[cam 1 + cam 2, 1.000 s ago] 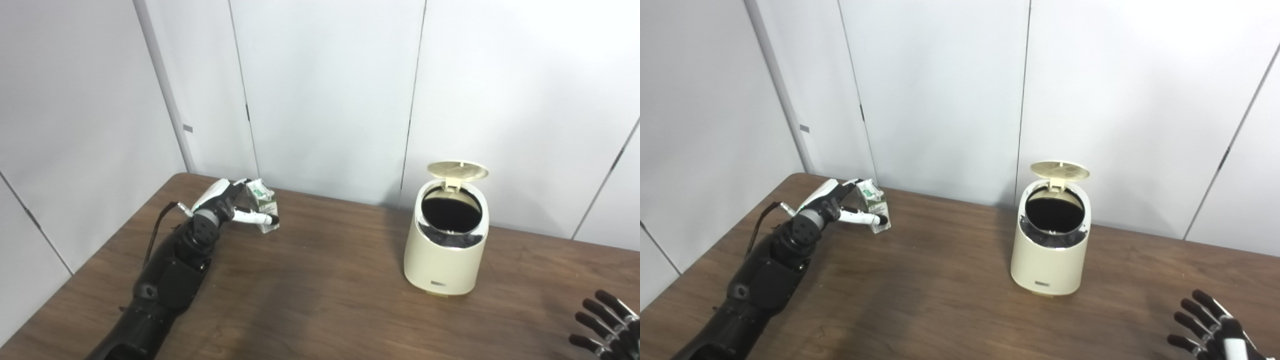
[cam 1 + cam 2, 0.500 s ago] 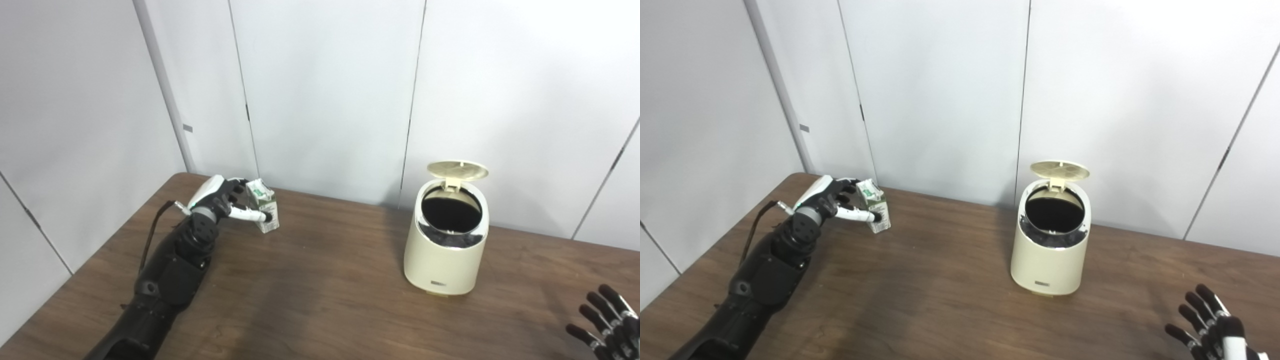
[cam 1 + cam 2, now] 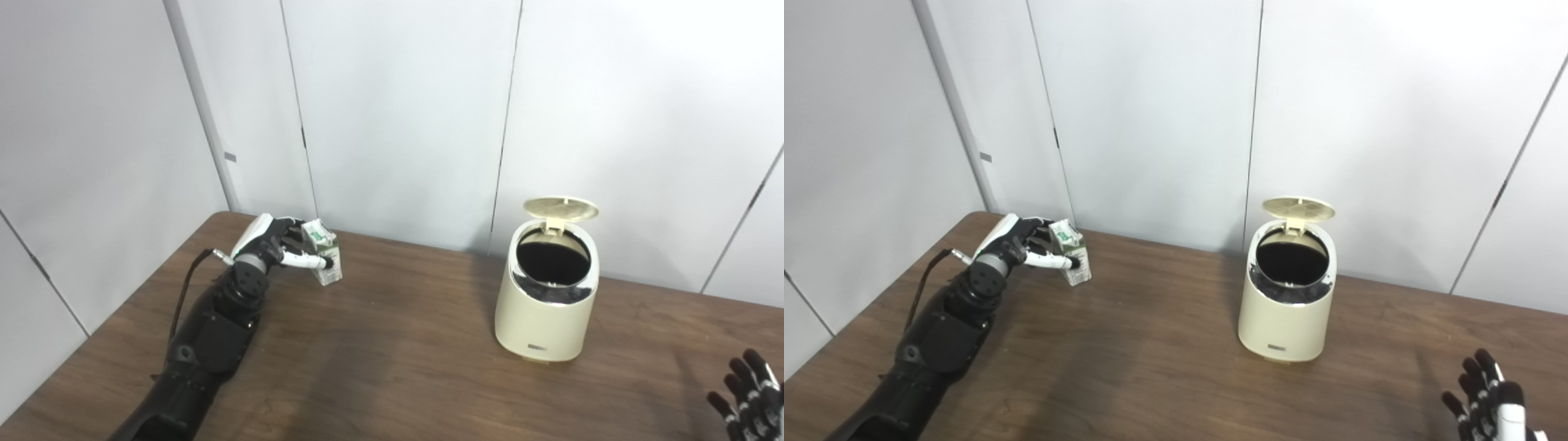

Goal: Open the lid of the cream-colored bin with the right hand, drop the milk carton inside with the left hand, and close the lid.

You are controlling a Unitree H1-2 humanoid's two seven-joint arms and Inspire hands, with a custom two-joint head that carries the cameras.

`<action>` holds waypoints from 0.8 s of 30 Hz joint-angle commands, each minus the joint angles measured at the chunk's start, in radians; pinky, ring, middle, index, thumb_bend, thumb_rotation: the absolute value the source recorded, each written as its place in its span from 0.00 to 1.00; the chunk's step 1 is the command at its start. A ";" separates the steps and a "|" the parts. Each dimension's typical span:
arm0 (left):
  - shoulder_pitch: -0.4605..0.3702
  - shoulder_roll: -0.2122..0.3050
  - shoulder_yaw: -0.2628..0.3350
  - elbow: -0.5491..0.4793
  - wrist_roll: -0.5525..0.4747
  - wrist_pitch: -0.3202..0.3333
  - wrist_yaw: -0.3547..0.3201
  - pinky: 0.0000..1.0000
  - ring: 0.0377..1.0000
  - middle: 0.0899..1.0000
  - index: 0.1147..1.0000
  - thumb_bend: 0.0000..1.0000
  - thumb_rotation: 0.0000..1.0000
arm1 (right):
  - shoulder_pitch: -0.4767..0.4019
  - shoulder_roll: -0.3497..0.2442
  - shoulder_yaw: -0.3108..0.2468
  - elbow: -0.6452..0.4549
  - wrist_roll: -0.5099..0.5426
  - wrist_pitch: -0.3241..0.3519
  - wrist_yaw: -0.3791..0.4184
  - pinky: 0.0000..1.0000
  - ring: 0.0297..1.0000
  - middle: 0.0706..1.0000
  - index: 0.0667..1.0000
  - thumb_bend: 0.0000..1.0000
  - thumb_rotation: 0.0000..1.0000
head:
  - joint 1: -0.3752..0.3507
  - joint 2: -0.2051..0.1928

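Observation:
A small white-and-green milk carton (image 3: 324, 245) stands on the brown table (image 3: 392, 367) at the far left. My left hand (image 3: 269, 242) is part open around it, thumb across its front and fingers behind. The cream-colored bin (image 3: 545, 312) stands at centre right with its lid (image 3: 561, 208) flipped up at the back and its dark inside showing. My right hand (image 3: 1488, 401) is low at the bottom right corner, fingers spread and holding nothing, well away from the bin.
White wall panels (image 3: 398, 122) rise right behind the table's far edge. The table's left edge (image 3: 122, 306) runs close beside my left arm. Bare wood lies between the carton and the bin.
My left hand has partly closed around the carton, the thumb drawing in onto its front. My right hand has stayed at about the same height in the bottom right corner. Bin and lid are unchanged.

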 commanded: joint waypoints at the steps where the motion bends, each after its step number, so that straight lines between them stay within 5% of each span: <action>1: -0.065 0.020 0.008 -0.007 0.001 -0.033 0.030 0.57 0.68 0.76 0.81 0.80 0.18 | -0.022 -0.013 -0.004 -0.032 0.003 -0.045 0.009 0.91 0.99 0.98 1.00 0.54 1.00 | 0.000 0.004; 19: -0.077 0.017 -0.013 0.003 0.002 -0.044 0.030 0.58 0.69 0.76 0.80 0.80 0.17 | -0.027 -0.017 -0.010 -0.015 0.007 -0.064 0.019 0.90 0.97 0.96 0.98 0.46 1.00 | -0.011 0.003; 24: -0.084 0.013 -0.019 0.014 0.012 -0.047 0.050 0.51 0.59 0.65 0.72 0.70 0.03 | -0.026 -0.018 -0.009 -0.011 0.000 -0.067 0.024 0.91 0.98 0.97 0.99 0.46 1.00 | -0.006 0.007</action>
